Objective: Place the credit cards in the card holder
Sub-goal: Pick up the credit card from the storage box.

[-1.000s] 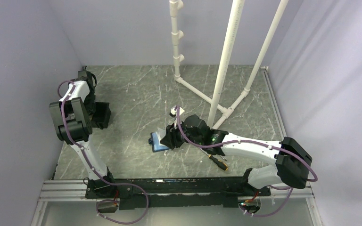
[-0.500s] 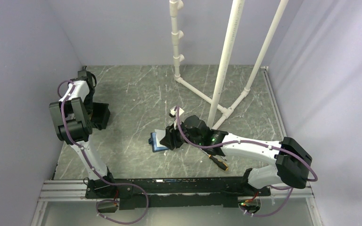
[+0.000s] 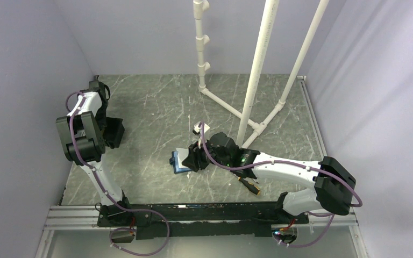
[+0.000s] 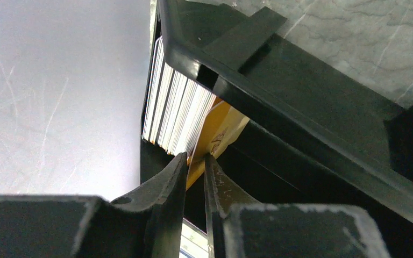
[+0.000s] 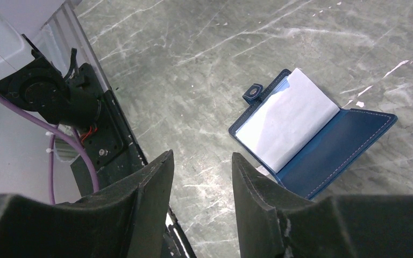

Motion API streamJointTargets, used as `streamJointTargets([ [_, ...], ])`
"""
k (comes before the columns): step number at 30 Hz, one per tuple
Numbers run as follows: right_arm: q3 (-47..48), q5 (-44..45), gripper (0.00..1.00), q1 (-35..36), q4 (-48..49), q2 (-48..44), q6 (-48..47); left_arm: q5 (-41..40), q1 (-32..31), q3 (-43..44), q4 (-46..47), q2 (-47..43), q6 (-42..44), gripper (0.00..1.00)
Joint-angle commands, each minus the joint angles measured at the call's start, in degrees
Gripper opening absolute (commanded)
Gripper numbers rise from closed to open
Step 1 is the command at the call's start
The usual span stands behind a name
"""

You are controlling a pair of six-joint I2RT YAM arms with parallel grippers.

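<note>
Left gripper, jaws narrowly apart astride the corner of an orange credit card jutting straight toward it from the black box, perhaps pinching it

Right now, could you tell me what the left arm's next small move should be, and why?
Probably close the left gripper on the orange credit card: its fingers flank that card's edge in the black box, with a slight gap.

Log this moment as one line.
left gripper: straddling one orange credit card in black box, grip unconfirmed | right gripper: open, empty, near card holder | card holder: open, flat
</note>
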Motion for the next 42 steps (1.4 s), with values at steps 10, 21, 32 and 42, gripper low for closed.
streamJointTargets([
  [10, -0.2, 1.5, 0.49, 0.4, 3.1, -0.6, -0.7, 4.2, 0.2, 0.2, -3.5, -6.5, -4.1, 0.14],
  [21, 0.2, 1.7, 0.5, 0.4, 2.7, 0.3, -0.6, 9.6, -0.1, -0.3, -7.7, -12.1, -9.8, 0.02],
  [32, 8.8, 0.2, 0.51, -1.8, -9.3, 5.3, -2.6, 48.0, -0.7, 1.8, -6.7, -34.8, -21.1, 0.0],
  [42, 31.8, -7.8, 0.7, -2.4, -25.4, 5.9, -4.6, 97.2, -1.5, -25.9, 54.5, -56.5, -50.0, 0.0],
])
